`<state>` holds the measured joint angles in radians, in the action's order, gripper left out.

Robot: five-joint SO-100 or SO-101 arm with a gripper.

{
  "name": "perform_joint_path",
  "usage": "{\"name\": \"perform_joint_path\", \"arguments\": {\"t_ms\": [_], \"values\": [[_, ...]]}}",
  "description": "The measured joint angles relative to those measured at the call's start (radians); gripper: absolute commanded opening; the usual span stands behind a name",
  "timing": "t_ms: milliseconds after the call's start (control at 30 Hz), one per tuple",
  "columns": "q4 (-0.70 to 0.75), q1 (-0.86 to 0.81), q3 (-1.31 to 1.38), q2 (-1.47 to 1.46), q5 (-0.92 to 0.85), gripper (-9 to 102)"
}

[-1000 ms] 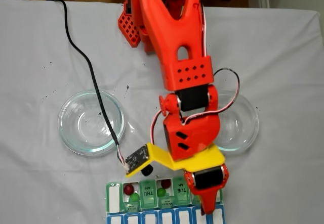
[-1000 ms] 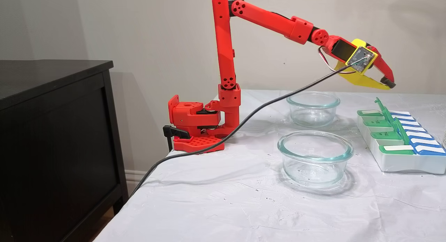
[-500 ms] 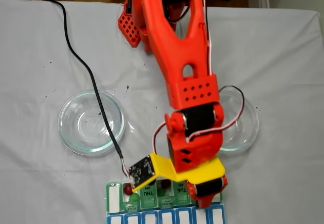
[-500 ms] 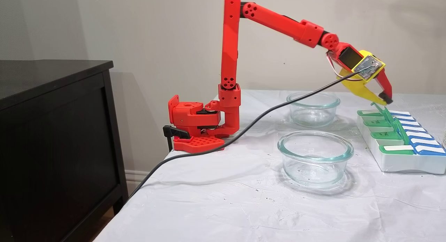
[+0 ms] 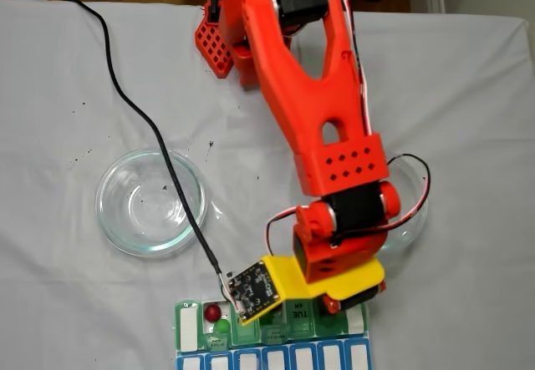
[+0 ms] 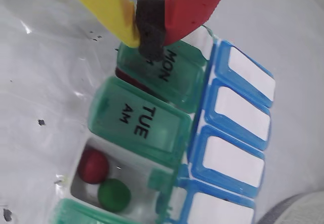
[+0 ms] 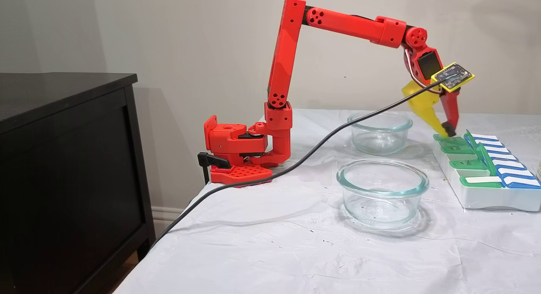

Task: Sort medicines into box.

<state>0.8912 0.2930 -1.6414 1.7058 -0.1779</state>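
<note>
Wrist view: box (image 6: 152, 128) lengthwise diagonal.

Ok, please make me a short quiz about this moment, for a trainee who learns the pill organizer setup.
1. True or false: the claw is wide open.
2. At which lid are the claw's tips? A) MON lid B) THU lid C) a blue lid
3. Fill in: the open compartment beside the TUE lid holds a dark red ball and a ___ ball.
Key: 1 false; 2 A; 3 green, the green ball.
</note>
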Motion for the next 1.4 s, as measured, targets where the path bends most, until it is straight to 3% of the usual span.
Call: {"name": "perform_joint_path", "arguments": {"t_ms": [633,1033,1400], "values": [[0.017,0.0,0.031,-0.057,-0.015,0],[0.104,0.015,0.11,-0.137,-0.04,0],[0.034,-0.072,0.104,0.077,-0.097,0]]}}
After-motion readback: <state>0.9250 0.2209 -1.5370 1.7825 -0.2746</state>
